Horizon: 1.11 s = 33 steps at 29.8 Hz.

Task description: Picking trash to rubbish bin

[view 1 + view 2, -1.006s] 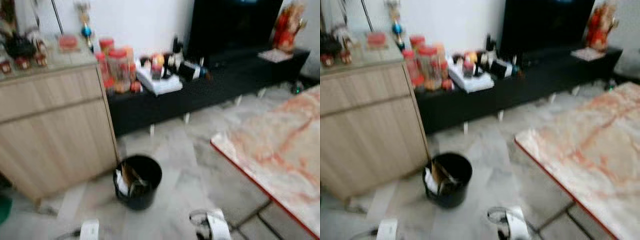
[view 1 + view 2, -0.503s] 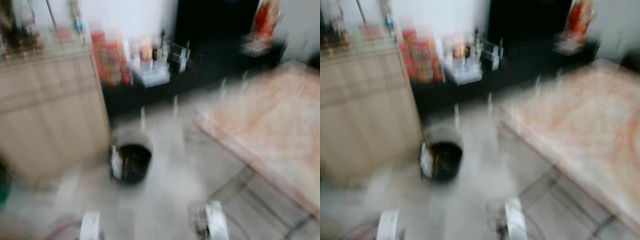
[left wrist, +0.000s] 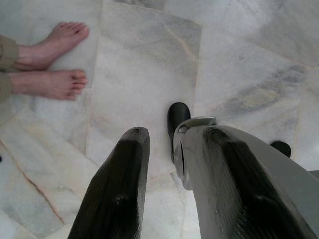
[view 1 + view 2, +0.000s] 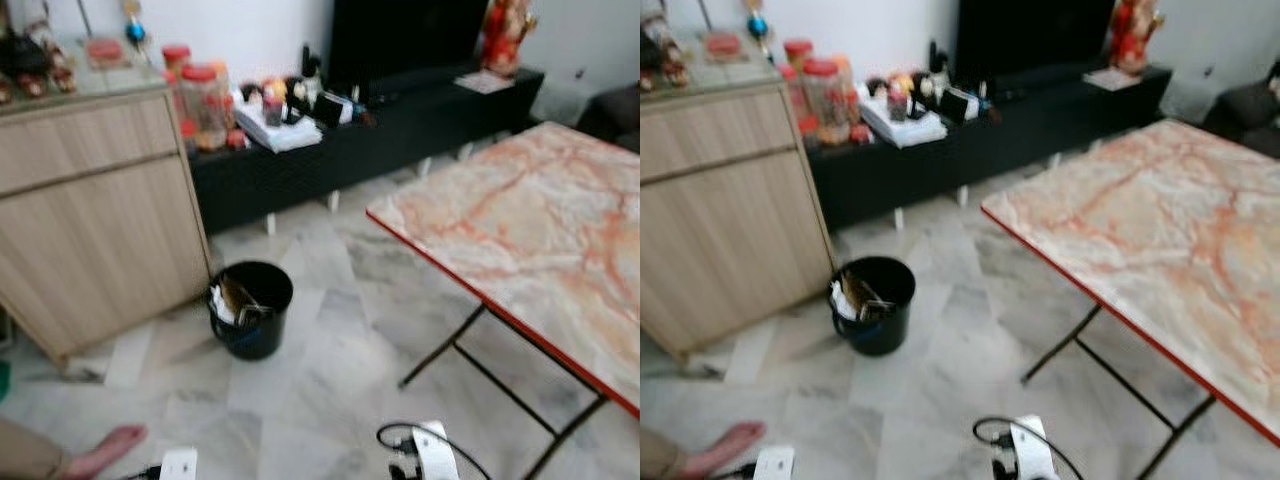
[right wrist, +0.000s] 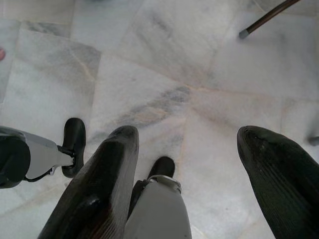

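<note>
Black rubbish bin [image 4: 250, 308] sits on the marble floor [image 4: 330, 380] right at the corner of the wooden cabinet [image 4: 95, 215], with paper and wrappers [image 4: 233, 300] already inside. It's well ahead of the robot and off to its left; both arms hang low at the robot's sides, nowhere near it. Left pincer [image 3: 172, 194] slants down at the floor tiles, fingers [image 3: 119, 199] parted a bit, nothing between them. Right pincer [image 5: 197, 184] also aims at the floor, fingers [image 5: 102, 189] spread wide, empty. Robot's own legs and black feet [image 5: 162, 167] visible below both. Marble-top folding worktop [image 4: 530, 230] with red edge stands to the robot's right, bare on top. Low black TV unit [image 4: 400, 120] along the far wall carries jars [image 4: 195, 100], bottles and a stack of papers. A person's bare feet [image 3: 52, 62] stand on the tiles close to the left pincer's side; one foot [image 4: 105, 448] shows at the lower left of the head view.
</note>
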{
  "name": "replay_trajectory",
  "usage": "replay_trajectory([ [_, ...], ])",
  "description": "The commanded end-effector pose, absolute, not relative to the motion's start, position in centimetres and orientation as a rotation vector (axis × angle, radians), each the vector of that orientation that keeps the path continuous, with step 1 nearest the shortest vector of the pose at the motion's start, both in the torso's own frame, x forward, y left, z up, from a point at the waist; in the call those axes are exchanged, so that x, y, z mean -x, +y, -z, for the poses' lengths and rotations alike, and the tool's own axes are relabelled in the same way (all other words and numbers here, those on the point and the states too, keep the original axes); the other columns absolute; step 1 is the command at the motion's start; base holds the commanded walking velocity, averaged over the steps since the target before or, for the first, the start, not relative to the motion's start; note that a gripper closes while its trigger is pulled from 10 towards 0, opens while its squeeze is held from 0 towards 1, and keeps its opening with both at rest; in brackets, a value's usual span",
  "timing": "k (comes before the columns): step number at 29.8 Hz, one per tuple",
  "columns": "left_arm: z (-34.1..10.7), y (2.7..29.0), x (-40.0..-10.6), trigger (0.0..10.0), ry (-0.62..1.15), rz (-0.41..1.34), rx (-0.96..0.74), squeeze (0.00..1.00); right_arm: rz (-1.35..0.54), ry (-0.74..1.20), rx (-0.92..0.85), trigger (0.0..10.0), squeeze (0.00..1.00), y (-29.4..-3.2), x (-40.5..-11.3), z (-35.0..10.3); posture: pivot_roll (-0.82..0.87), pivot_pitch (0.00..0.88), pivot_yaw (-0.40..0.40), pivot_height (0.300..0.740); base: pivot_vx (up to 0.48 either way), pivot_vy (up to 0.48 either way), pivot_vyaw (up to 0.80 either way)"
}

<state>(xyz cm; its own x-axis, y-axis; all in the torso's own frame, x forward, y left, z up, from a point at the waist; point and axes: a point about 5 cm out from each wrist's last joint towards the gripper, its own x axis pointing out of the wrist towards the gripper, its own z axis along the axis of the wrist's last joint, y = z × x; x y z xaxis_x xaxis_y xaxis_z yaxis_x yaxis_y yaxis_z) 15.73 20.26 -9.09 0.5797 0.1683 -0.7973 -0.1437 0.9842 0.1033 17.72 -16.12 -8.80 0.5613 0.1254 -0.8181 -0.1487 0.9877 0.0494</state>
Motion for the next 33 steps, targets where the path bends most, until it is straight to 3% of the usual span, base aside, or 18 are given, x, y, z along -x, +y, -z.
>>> replay_trajectory([
  [1,9.12,20.21,-15.71,10.0,0.939,-0.176,-0.028,0.0,-0.144,0.935,0.029,10.0,0.0,-16.33,-18.37,8.46,-0.03,0.033,-0.076,0.74,0.0,0.0,0.0],
  [33,9.06,20.43,-15.85,10.0,0.946,-0.158,-0.045,0.0,-0.113,0.945,0.05,10.0,0.0,-16.58,-18.32,8.52,-0.03,0.0,-0.063,0.74,0.0,0.0,-0.73],
])
